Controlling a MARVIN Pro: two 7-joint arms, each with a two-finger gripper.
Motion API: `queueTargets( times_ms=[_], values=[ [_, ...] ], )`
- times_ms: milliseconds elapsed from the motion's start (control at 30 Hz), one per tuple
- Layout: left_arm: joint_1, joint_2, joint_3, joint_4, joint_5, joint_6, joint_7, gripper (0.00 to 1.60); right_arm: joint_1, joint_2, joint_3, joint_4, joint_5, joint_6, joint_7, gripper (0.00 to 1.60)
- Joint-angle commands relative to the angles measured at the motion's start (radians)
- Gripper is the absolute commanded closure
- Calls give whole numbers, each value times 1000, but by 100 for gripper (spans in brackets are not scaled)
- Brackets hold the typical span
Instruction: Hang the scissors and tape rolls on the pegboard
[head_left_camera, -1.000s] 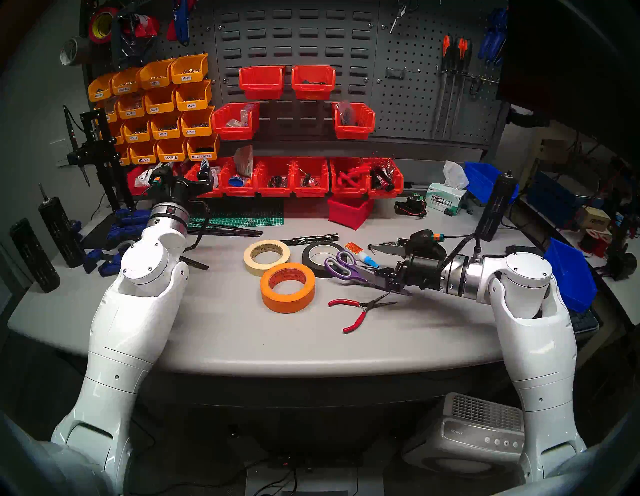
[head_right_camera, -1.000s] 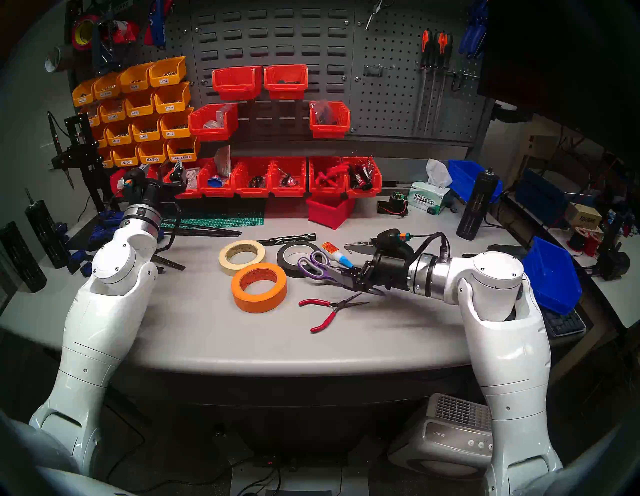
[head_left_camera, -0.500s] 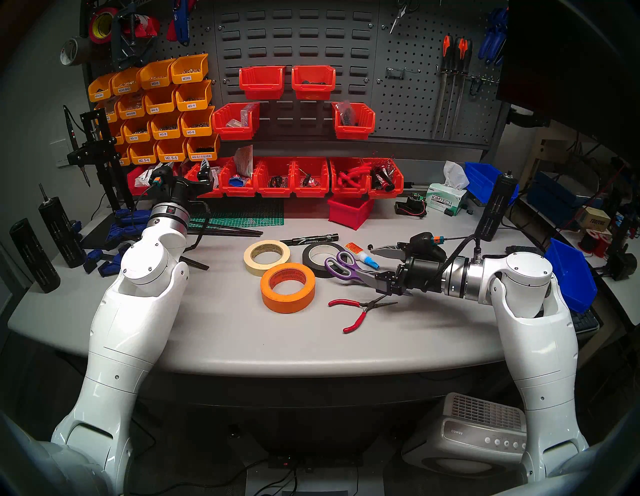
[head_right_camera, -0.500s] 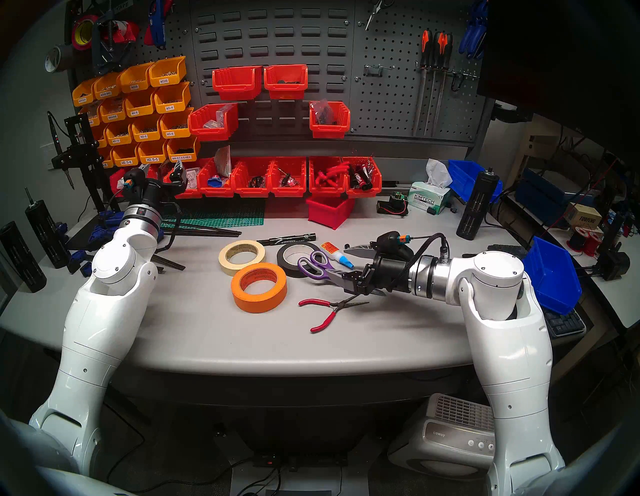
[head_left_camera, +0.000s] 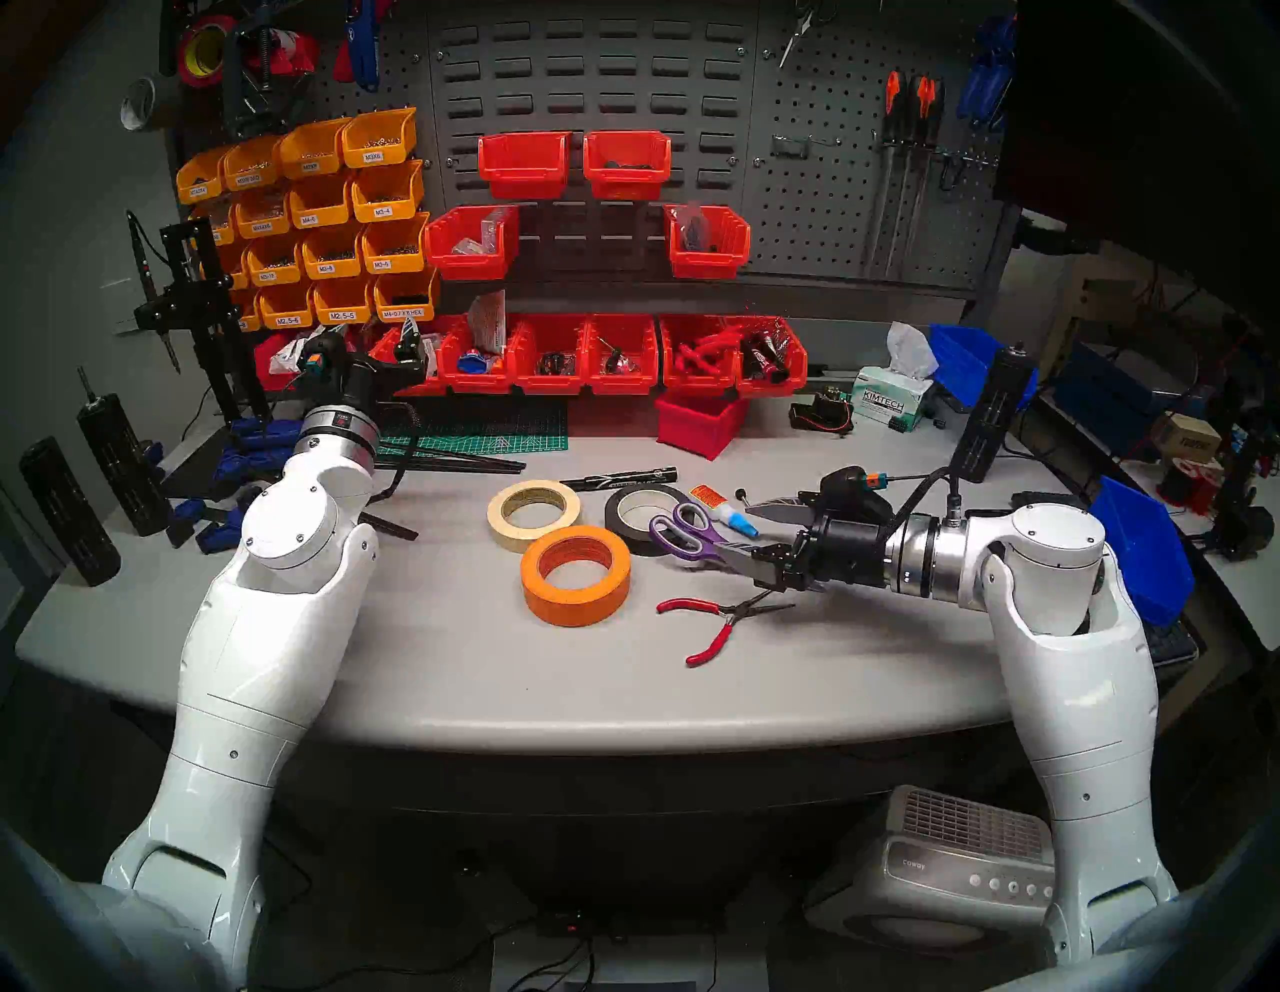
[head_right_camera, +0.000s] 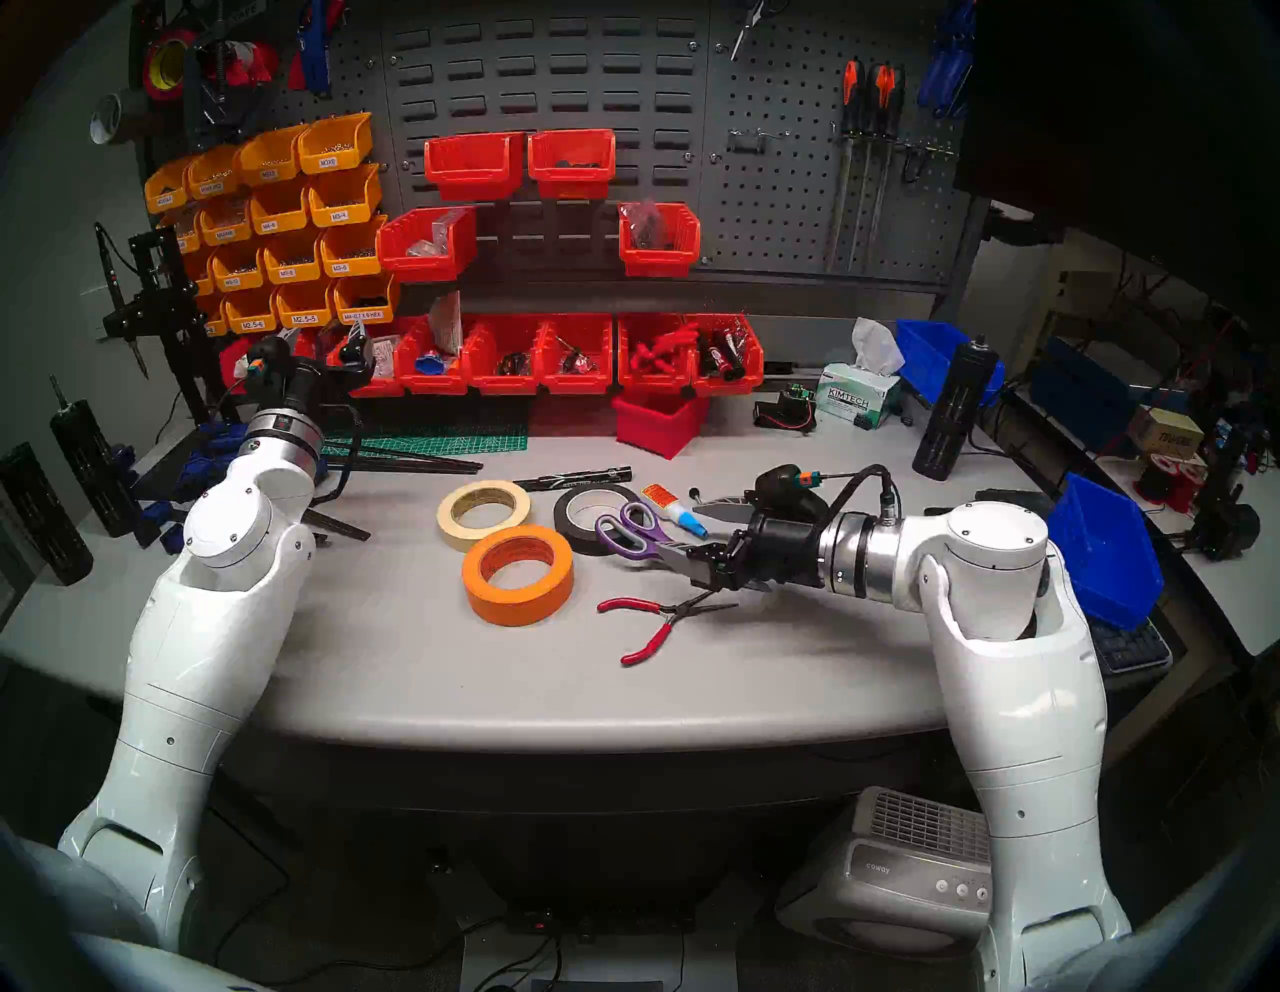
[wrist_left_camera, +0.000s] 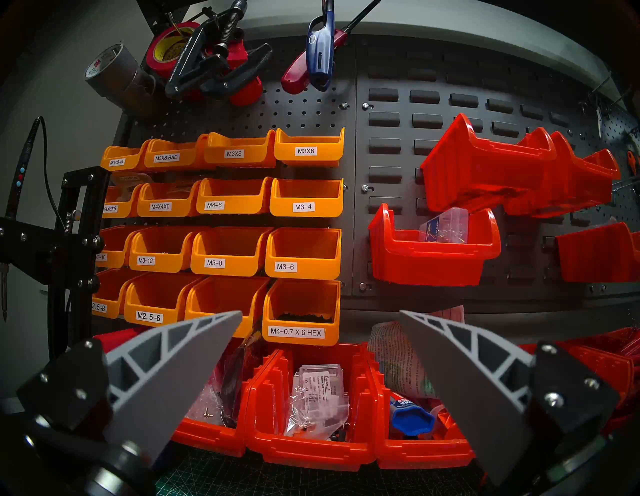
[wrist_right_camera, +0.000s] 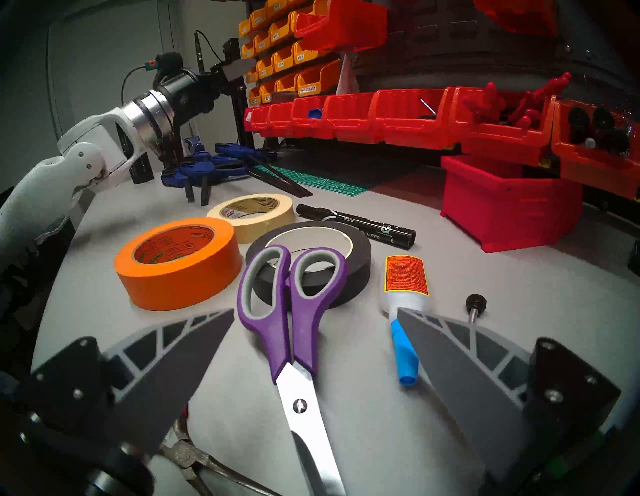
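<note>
The right gripper (wrist_right_camera: 315, 325) hangs low over the grey bench with its ribbed grey fingers (wrist_right_camera: 194, 350) spread wide, one on each side of the scissors (wrist_right_camera: 294, 332) and clear of them; it grips nothing. The scissors lie flat, long polished blades running back under the gripper, purple handles with soft grey-lined loops resting on the rim of the black tape roll (wrist_right_camera: 349, 266), a flat matte ring with a white core. Just beside the blades lie red-handled pliers (head_left_camera: 713, 620), and on the other side a small glue bottle (wrist_right_camera: 405, 287) with a blue cap and an orange label.

Next to the black roll sits the wide orange tape roll (wrist_right_camera: 173, 273), smooth and thick-walled, and beyond it the cream masking tape roll (wrist_right_camera: 256, 214), papery and thinner. All three lie flat, crowded together. A black marker (wrist_right_camera: 356, 225) lies behind them.

Further back, the left gripper (wrist_left_camera: 320, 329) is raised before the rows of glossy red and yellow plastic bins, its fingers wide apart and empty. Behind everything stands the pegboard (head_left_camera: 824, 201), dark grey perforated metal with hooks, files and screwdrivers hanging on it.
</note>
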Motion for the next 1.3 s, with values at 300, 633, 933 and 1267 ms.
queueTargets(
  times_ms=[300,633,933,1267],
  values=[
    [-31,2,-8,-28,0,-11,-1,0,50,39,-9,21,29,22,83,0],
    [-31,2,-8,-28,0,-11,-1,0,72,45,-12,54,47,35,123,0],
    [-31,2,-8,-27,0,-11,-1,0,110,20,-31,74,74,53,105,0],
    [-31,2,-8,-28,0,-11,-1,0,122,33,-71,86,80,41,98,0]
  ],
)
